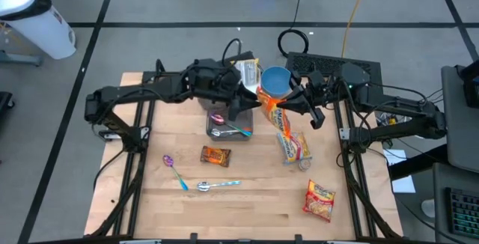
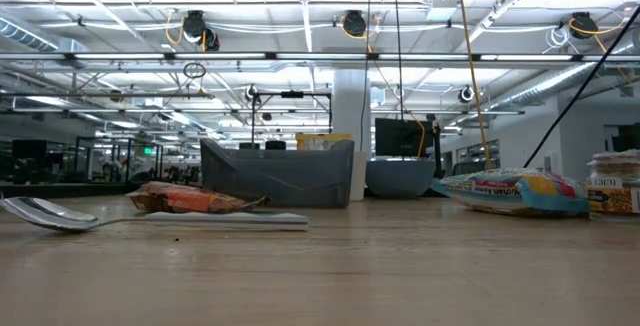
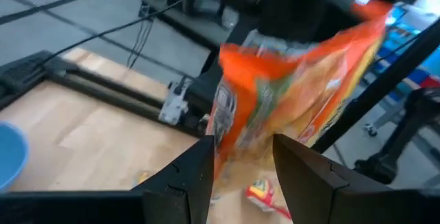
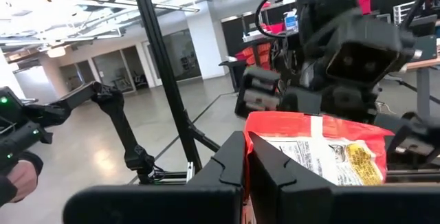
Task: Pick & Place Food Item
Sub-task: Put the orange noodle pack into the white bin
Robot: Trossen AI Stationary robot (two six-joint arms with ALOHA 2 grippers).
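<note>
Start at the near edge of the table [image 1: 224, 206]: a red-and-yellow snack packet [image 1: 319, 200] lies toward the near right corner, with two spoons [image 1: 196, 181] and a small brown wrapper [image 1: 215, 156] left of the middle. A pale noodle packet [image 1: 294, 147] rests flat farther in on the right side.

Beyond these, toward the far edge, you have the task's item: an orange chip bag [image 1: 274, 112] held off the table between the two arms, just right of the grey bin [image 1: 230, 123], which holds cutlery. The right gripper [image 4: 246, 163] is clamped tight on one edge of the bag. The left gripper [image 3: 242, 170] stands about half open, with the bag's lower end between its fingers [image 3: 189, 179]. You cannot tell from these views whether those fingers press it.

This looks like a handover in mid-air, the bag carried but not yet placed. A blue bowl [image 1: 276, 81] sits at the far edge, just behind the bag, with a yellow box [image 1: 249, 72] beside it. Either the bowl or the bin may be the target.

For the next move, make sure one arm alone has a firm hold before the other lets go. The bag is soft and will sag or swing. Then lower it squarely over the container, clear of the rim.
</note>
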